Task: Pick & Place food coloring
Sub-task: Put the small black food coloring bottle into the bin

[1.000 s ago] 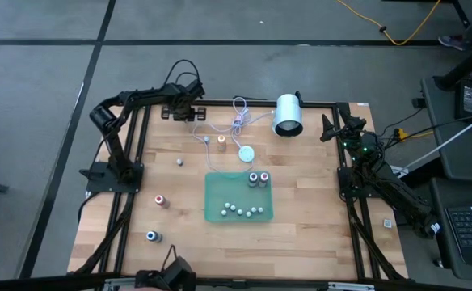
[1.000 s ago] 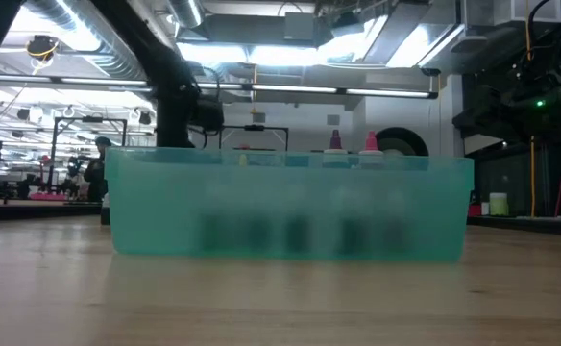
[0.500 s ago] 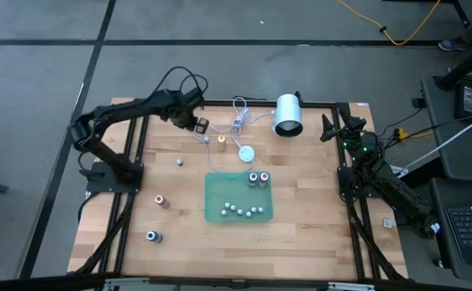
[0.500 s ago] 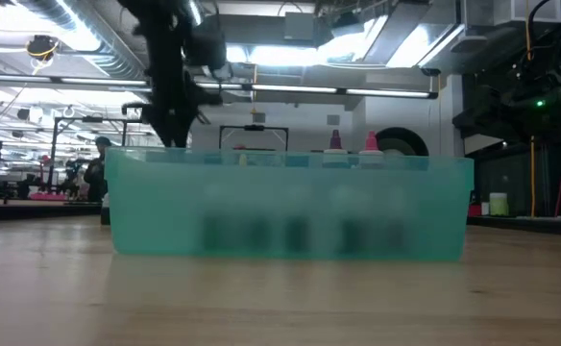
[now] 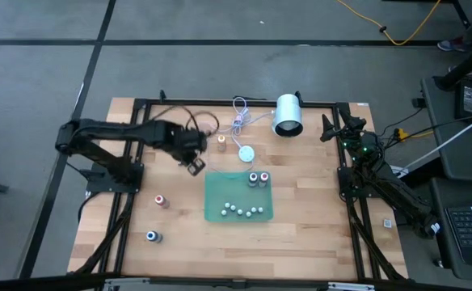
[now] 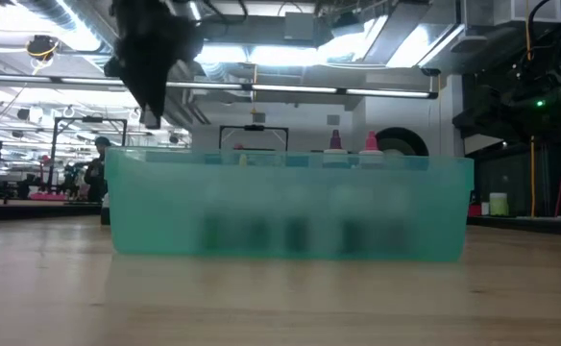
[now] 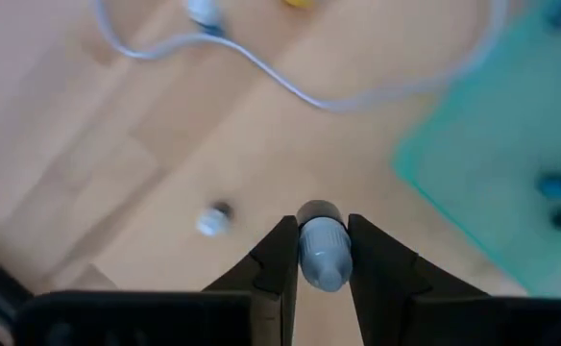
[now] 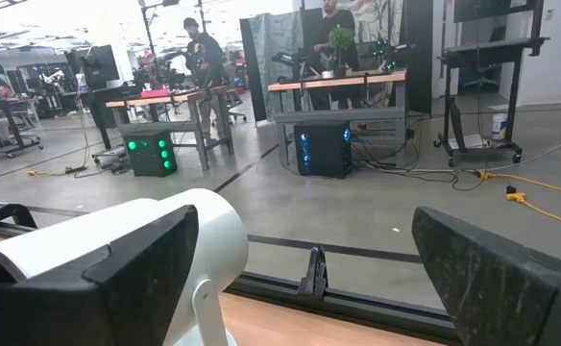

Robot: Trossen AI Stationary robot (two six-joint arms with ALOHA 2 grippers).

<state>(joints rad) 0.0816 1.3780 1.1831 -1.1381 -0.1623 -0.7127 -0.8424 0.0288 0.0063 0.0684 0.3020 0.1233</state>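
Observation:
My left gripper (image 5: 194, 165) hangs over the table just off the green tray's (image 5: 238, 212) far-left corner, shut on a tiny bottle (image 7: 321, 258) with a grey top and a dark bottom. In the low view the left arm (image 6: 151, 58) shows above the tray's left end. Two bottles (image 5: 258, 178) stand in the tray at its far side. An orange-topped bottle (image 5: 221, 142), a red one (image 5: 161, 200) and a blue one (image 5: 151, 236) stand on the wood. My right gripper (image 8: 304, 279) waits open at the far right edge (image 5: 333, 128). My left gripper pinches the bottle's body (image 7: 321, 271) between its two fingers, coming from above and pointing down. The dark bottom (image 7: 317, 212) shows just past the fingertips. The bottle is lifted clear of the table.
A large white cylinder (image 5: 288, 115) lies at the far edge, with a white disc (image 5: 246, 153) on a thin cable (image 5: 238, 121) beside it. Several small white pieces (image 5: 242, 210) lie in the tray's near half. A small light piece (image 7: 211, 221) lies on the wood below the left gripper.
My left gripper has swung from the table's far edge toward the near edge and the tray's far-left corner, and the arm has stretched out across the table's left side. The right arm has kept still.

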